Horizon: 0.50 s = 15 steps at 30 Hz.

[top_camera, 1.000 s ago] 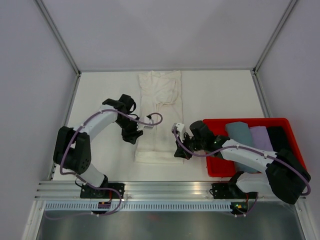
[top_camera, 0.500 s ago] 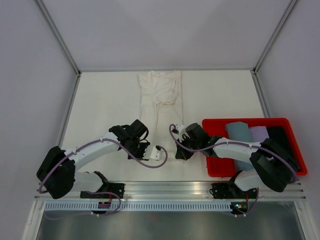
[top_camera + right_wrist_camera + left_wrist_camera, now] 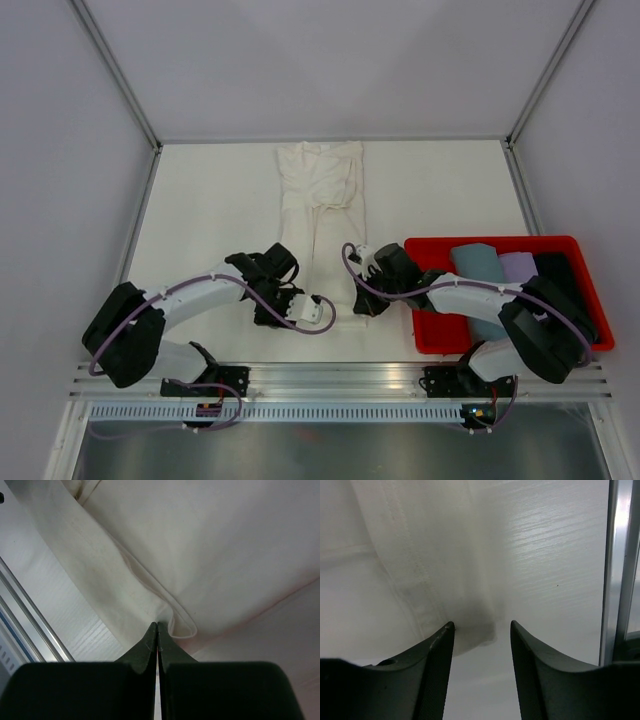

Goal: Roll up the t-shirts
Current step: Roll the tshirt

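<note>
— Since a roll must begin at one end, how does the cream t-shirt [image 3: 320, 190] lie from the tools?

— Lengthwise, pointing away from both. It is folded into a narrow strip flat on the table [image 3: 210, 200], its long axis running from the near hem straight to the far edge. Each arm works a near corner, so neither is nearer. I judge the roll would travel away from the bases.

— Start on the left.

— The left arm [image 3: 190, 295] reaches in low from the left, elbow out, wrist turned toward the strip. The left gripper [image 3: 481, 624] has its fingers apart. The hem's near left corner lies on the table just ahead of the tips and between them, not pinched.

— And the right side?

— The right arm [image 3: 470, 295] mirrors it, reaching in from over the left end of the red bin [image 3: 445, 348]. The right gripper [image 3: 157, 625] has its fingers pressed together at the hem's fold. Creases run toward the tips, so I judge a nip of cloth is caught there.

— And the bin itself?

— It holds a grey-blue shirt [image 3: 478, 265], a lilac shirt [image 3: 518, 270] and a black shirt [image 3: 552, 272], side by side, apart from the strip.
</note>
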### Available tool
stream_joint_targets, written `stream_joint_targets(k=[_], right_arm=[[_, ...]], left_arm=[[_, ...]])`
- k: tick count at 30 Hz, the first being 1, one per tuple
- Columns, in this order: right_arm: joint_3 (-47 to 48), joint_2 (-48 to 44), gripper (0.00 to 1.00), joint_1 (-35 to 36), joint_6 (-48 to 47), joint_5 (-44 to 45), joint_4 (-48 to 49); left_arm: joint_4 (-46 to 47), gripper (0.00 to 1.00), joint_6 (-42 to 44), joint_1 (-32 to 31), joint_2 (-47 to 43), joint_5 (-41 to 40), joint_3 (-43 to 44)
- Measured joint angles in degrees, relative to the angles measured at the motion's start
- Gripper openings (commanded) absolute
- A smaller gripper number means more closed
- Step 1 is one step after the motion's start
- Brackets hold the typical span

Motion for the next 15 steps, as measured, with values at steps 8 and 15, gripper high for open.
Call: stream_joint_targets(k=[8,15], right_arm=[[3.8,-11.4,0.16,0.0,-8.4,0.5,-7.5],[1.4,-26.2,0.28,2.1,-21.8,3.2,-7.5]], left_arm=[[-0.1,0.58,0.0,-1.5,-7.1,-0.9,-0.8],[4.7,0.57,-1.1,-3.7,-10.4,-5.7,-7.3]])
